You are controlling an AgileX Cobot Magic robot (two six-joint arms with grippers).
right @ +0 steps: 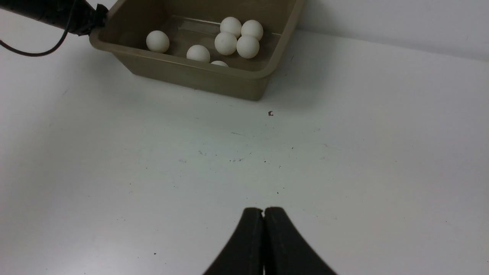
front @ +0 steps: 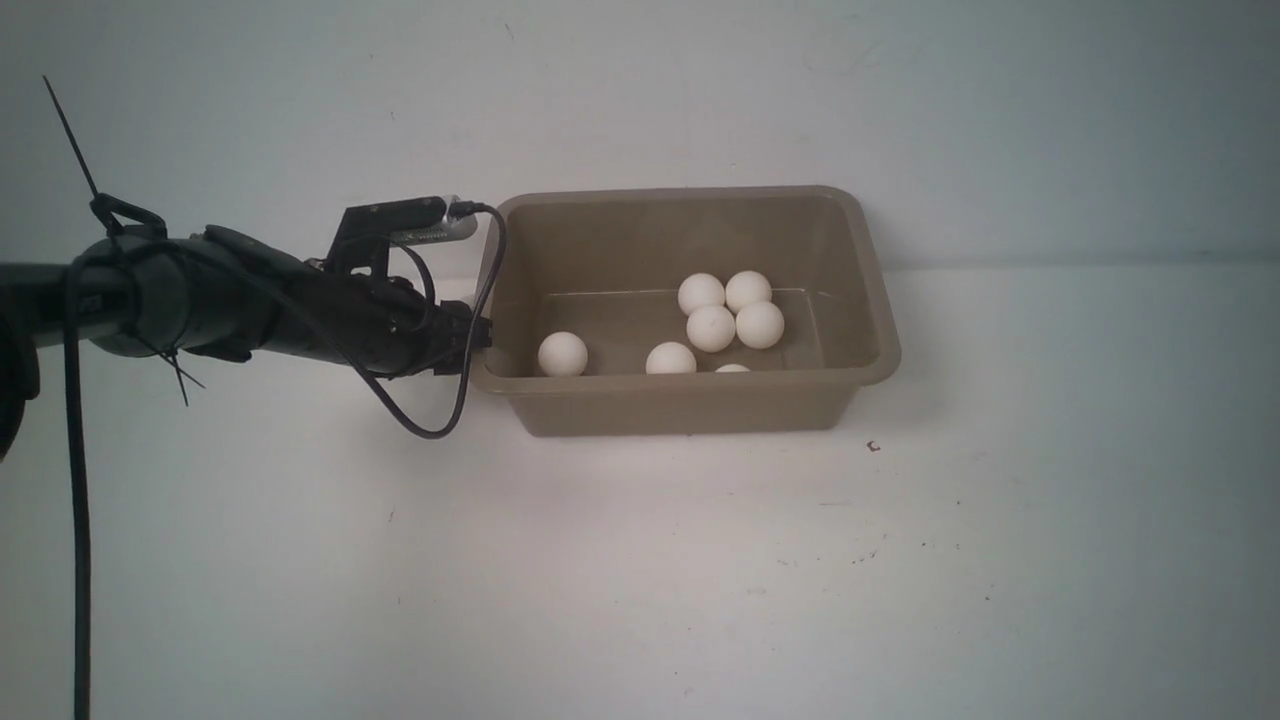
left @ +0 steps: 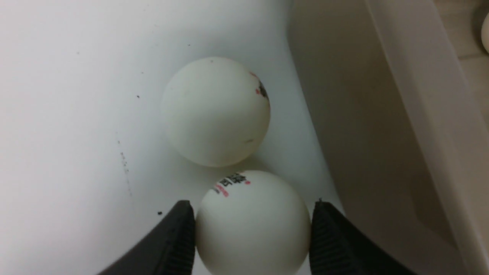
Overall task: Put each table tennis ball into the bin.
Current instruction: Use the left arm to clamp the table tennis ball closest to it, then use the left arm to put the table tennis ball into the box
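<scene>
Low in the left wrist view, the left tool (left: 252, 208) is set around a printed ball (left: 252, 236) on the table (left: 68, 114); a firm clamp cannot be told. The neighbouring ball (left: 216, 110) could be nudged away, or the bin (left: 382, 114) wall struck. The right tool (right: 263, 214) is closed, empty.

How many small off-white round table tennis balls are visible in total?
9. Seven balls lie inside the taupe-brown rectangular plastic bin, one barely showing above its near wall; two lie on the white table outside it, one ball between the left end effector's fingers. More may be hidden.
</scene>
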